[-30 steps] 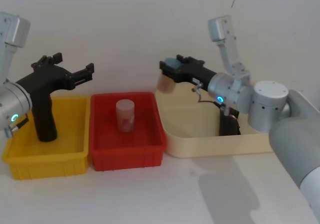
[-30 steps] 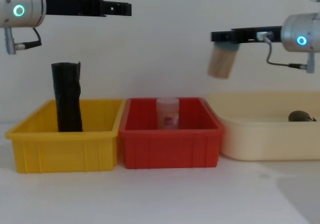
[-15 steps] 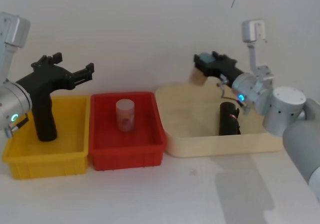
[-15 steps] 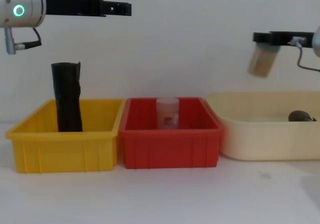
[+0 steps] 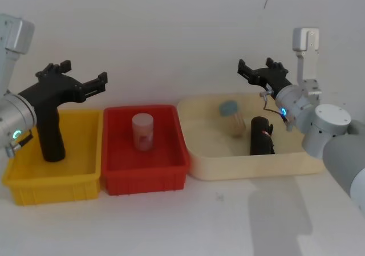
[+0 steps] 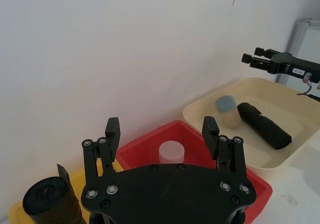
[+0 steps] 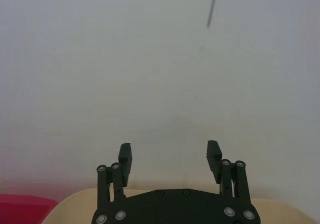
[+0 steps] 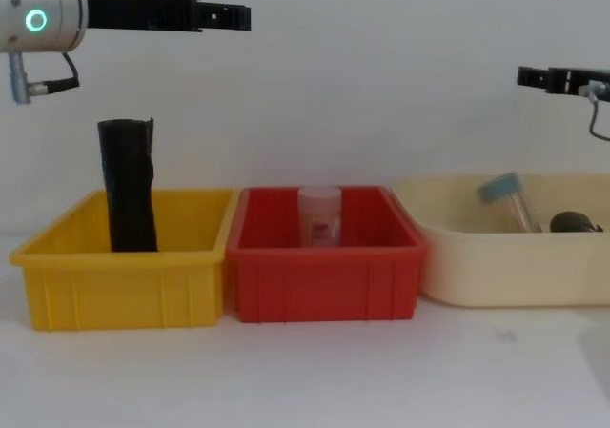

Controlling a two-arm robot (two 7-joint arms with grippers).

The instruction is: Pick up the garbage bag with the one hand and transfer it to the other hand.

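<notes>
The garbage bag point(image 8: 129, 185) is a creased black bundle standing upright in the yellow bin point(image 8: 124, 290). It also shows in the head view point(image 5: 50, 136) and the left wrist view point(image 6: 50, 201). My left gripper point(image 5: 85, 73), on the green-lit arm, hangs well above the bag point(image 8: 233, 15). It is open and empty point(image 6: 161, 129). My right gripper point(image 5: 256, 69), on the blue-lit arm, hovers high over the far side of the cream tray point(image 5: 251, 167). It is also open with nothing between its fingers point(image 7: 170, 156), and it enters the chest view at the right edge point(image 8: 534, 77).
A red bin point(image 5: 142, 179) next to the yellow one holds a pale upright jar point(image 5: 142, 131). In the cream tray lie a narrow black roll point(image 5: 262, 135) and a tan cylinder with a blue cap point(image 5: 232, 116). A white wall stands close behind the bins.
My right gripper swung right over the cream tray and opened, letting go of the tan blue-capped cylinder, which now lies in the tray. The left arm and the bag have not moved.
</notes>
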